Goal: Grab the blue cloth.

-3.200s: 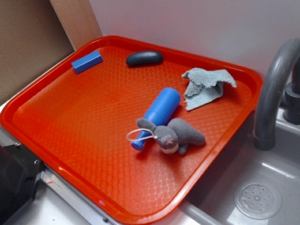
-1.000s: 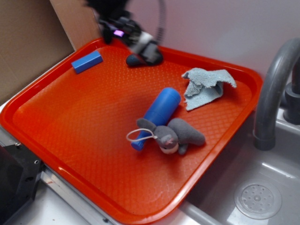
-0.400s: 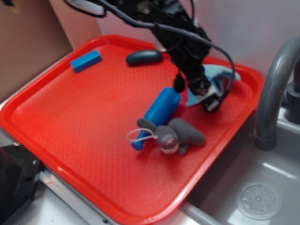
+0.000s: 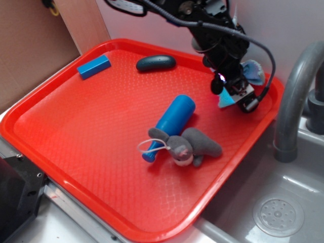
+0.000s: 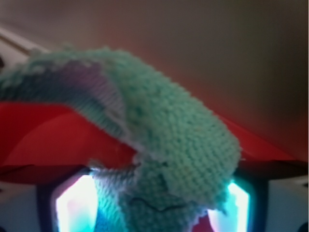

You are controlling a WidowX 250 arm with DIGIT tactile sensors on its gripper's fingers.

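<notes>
Exterior cam high, angled down over red tray [image 4: 76, 152] and sink [image 4: 283, 212]. Wrist cam extreme close-up on blue cloth [image 5: 159, 145]; both share cloth and tray.

- The blue cloth [image 4: 251, 71] is pale blue-grey terry, fuzzy and ragged-edged.
- It is bunched and folded, mostly hidden, at the tray's far right corner.

Tray [image 4: 76, 131]: red, textured; you see it beside the sink.
Blue block [image 4: 94, 66]: far-left corner.
Dark oval object [image 4: 156, 63]: far edge.
Blue cylinder [image 4: 172, 121]: centre, lying down.
Grey plush mouse [image 4: 195, 144]: touching cylinder.
Faucet [image 4: 293, 96]: grey, right.
Sink [image 4: 273, 202]: drain visible.
</notes>
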